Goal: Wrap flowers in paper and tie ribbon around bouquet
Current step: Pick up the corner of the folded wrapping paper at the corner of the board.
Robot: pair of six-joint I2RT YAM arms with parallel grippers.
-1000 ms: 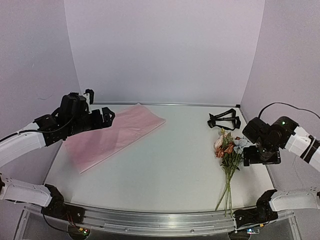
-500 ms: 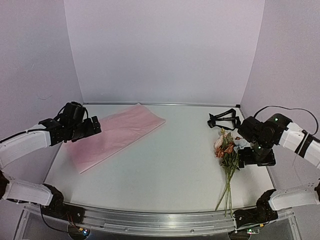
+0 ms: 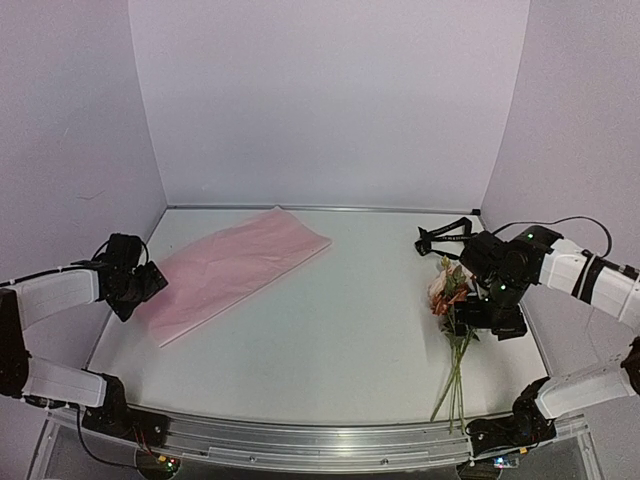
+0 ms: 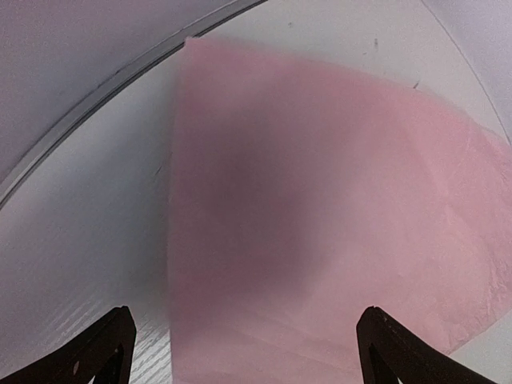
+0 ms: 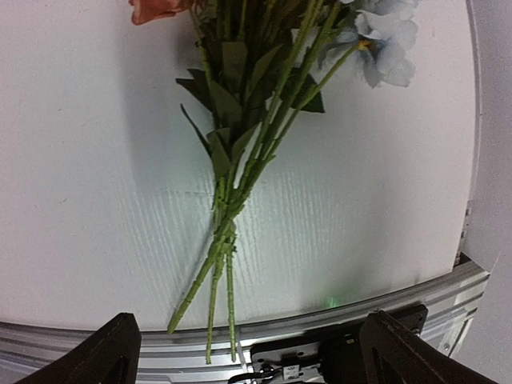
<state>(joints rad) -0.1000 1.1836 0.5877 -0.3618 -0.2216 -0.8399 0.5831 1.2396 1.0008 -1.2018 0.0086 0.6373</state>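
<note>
Soft, even light is cast from above, and the walls (image 3: 330, 100) are tinted lilac. In the left wrist view the paper (image 4: 360, 200) is blurred and darkened by a broad shadow at its middle. In the right wrist view the flowers (image 5: 270, 128) are rendered sharp.

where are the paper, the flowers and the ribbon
paper (image 3: 235, 268), top view, middle of the sheet
flowers (image 5: 246, 172), right wrist view, on the bundled stems
ribbon (image 3: 427, 240), top view, its bunched left end
</note>
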